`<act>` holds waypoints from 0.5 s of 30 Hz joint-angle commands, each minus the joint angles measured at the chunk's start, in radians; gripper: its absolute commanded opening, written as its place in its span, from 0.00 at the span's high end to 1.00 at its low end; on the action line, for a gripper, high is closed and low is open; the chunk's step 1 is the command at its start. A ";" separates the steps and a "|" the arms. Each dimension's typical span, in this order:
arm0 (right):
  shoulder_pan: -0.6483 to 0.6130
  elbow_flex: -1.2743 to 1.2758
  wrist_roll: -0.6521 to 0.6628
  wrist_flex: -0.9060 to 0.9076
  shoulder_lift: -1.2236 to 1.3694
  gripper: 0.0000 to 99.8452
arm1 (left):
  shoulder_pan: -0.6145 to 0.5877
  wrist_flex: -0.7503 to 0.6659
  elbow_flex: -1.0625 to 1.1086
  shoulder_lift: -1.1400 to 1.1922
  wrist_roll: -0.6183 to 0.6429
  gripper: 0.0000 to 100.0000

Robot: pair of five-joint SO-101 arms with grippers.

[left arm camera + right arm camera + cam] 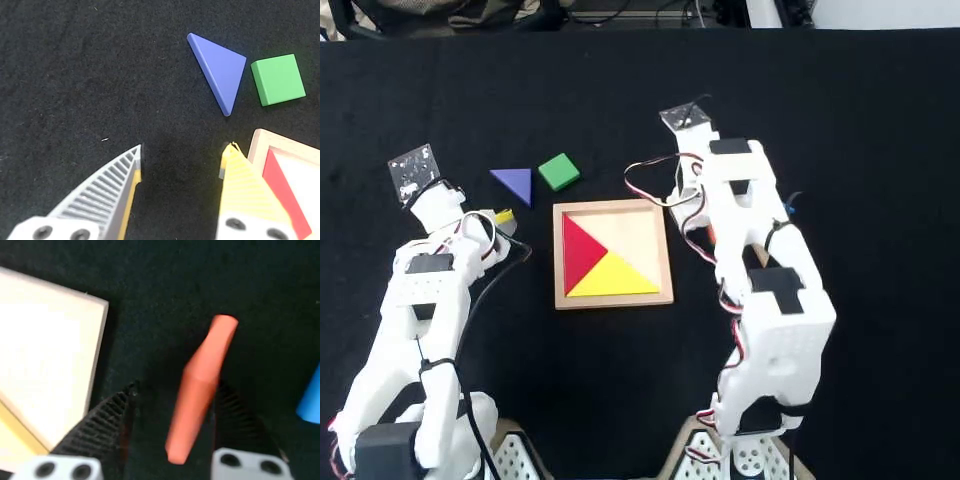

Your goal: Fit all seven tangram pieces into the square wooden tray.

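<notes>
Just beside the tray [97, 330], right claw [176, 386] sits spread around the orange piece [205, 370], looks set to pinch it; left claw [184, 147] gapes empty.

Robotics lab bench, not a home or a shop. The table [880, 150] is covered edge to edge in black cloth, a plain backdrop for the fixed overhead view. Two white printed hobby-class arms, left arm [420, 300] and right arm [775, 310], sit side by side with their bases [740, 455] at the near edge. Their servo wires [655, 185] loop out in the open. Past the far edge there are loose cables [620, 12] on the floor and dark shapes that could be chair legs [440, 12], can't tell for sure. On the cloth sit a wooden puzzle tray [560, 255] and coloured blocks [558, 170], laid out like a test setup.
</notes>
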 commanded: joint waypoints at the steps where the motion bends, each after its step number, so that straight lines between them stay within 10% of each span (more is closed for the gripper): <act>1: 0.015 -0.030 0.009 -0.011 -0.005 0.79 | 0.010 -0.015 -0.002 -0.005 -0.002 0.74; 15: 0.023 -0.035 0.009 -0.005 -0.019 0.79 | 0.010 -0.020 -0.004 -0.005 -0.002 0.74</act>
